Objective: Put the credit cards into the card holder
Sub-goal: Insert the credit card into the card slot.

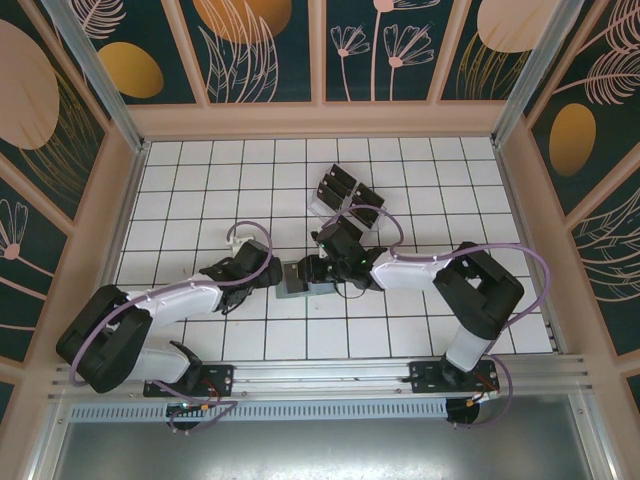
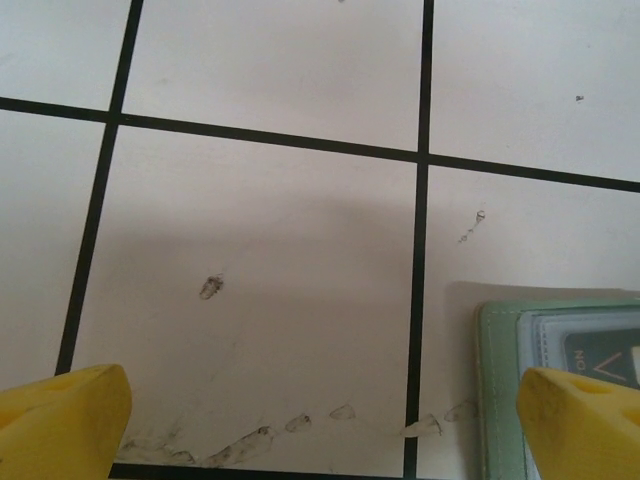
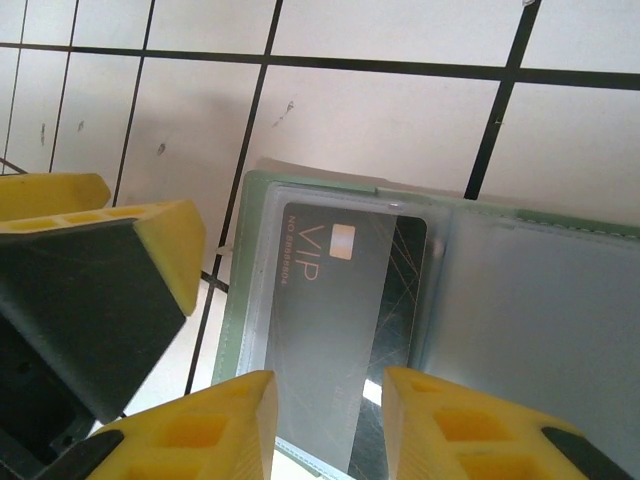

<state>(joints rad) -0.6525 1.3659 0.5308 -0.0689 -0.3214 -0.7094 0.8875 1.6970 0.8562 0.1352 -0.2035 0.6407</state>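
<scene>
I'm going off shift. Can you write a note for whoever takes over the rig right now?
Left hand: open, at the edge of the holder, nothing between its fingers.
Right hand: over the open holder, fingers either side of the near end of a card; I cannot tell if it grips.
Done: that card lies in a clear pocket of the holder, seemingly most of the way in.
Left: seat it fully, then bring the other cards from the rack.

Credit card (image 3: 345,320) inside card holder (image 3: 530,310) — rack (image 1: 345,192) behind
</scene>
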